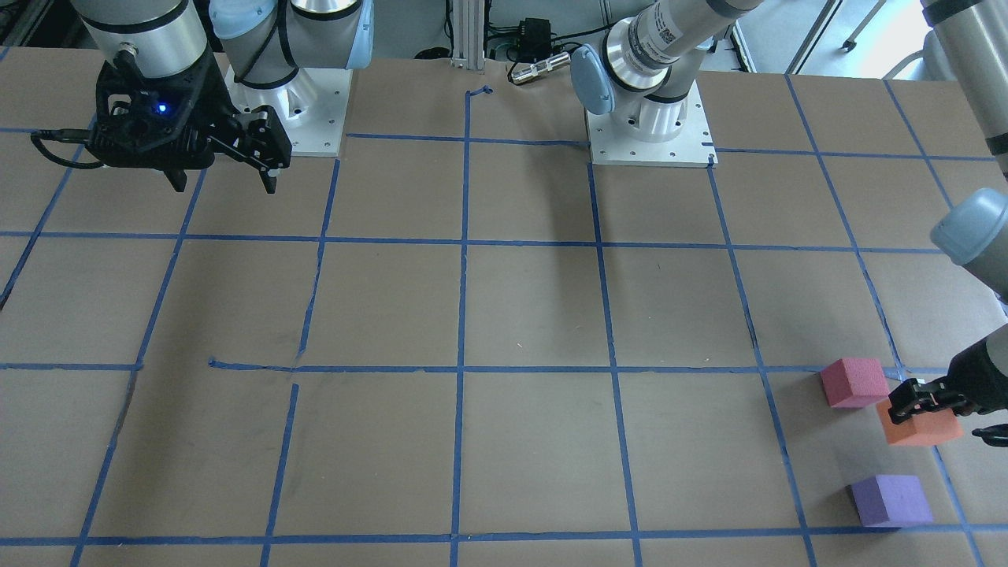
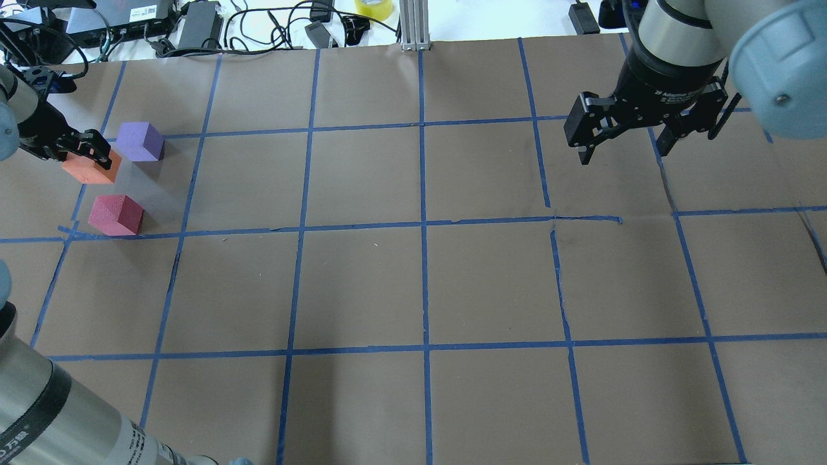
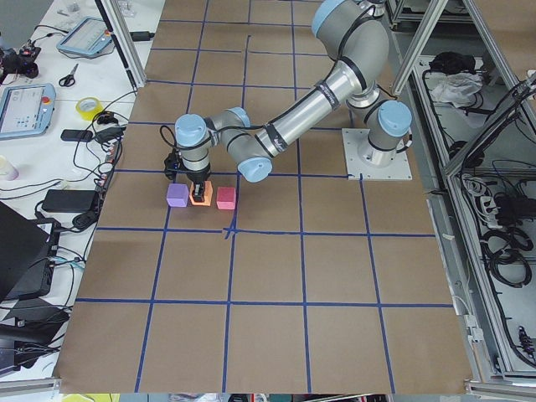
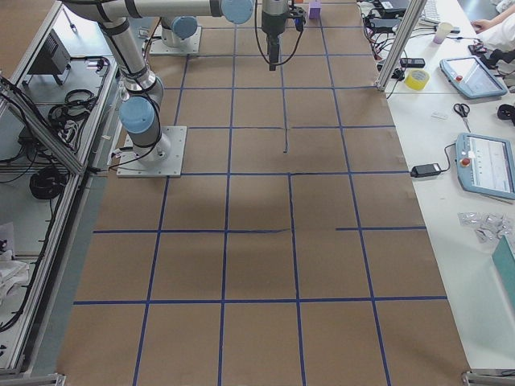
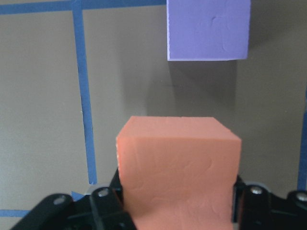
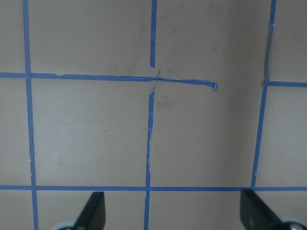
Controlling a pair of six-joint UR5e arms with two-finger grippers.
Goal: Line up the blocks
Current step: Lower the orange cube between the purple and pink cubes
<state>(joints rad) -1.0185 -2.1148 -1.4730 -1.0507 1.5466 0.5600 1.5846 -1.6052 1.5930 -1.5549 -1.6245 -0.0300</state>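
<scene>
Orange block (image 2: pixel 87 171): far left of overhead view, clamped in left gripper (image 2: pixel 94 154), beside purple block (image 2: pixel 139 141) and pinkish-red block (image 2: pixel 116 214). Step, judged: alignment; next needs centring between them, then release. Right gripper (image 2: pixel 625 154): spread, empty.

The left arm stretches far out to the robot's left with its wrist low. The left tool (image 2: pixel 92 150) points down, both fingers pressed against opposite sides of the orange block (image 2: pixel 90 169). The right arm is folded nearer its base, and the right tool (image 2: pixel 624 154) hangs above the worktop (image 2: pixel 420 284) with its fingers spread wide, gripping nothing.
</scene>
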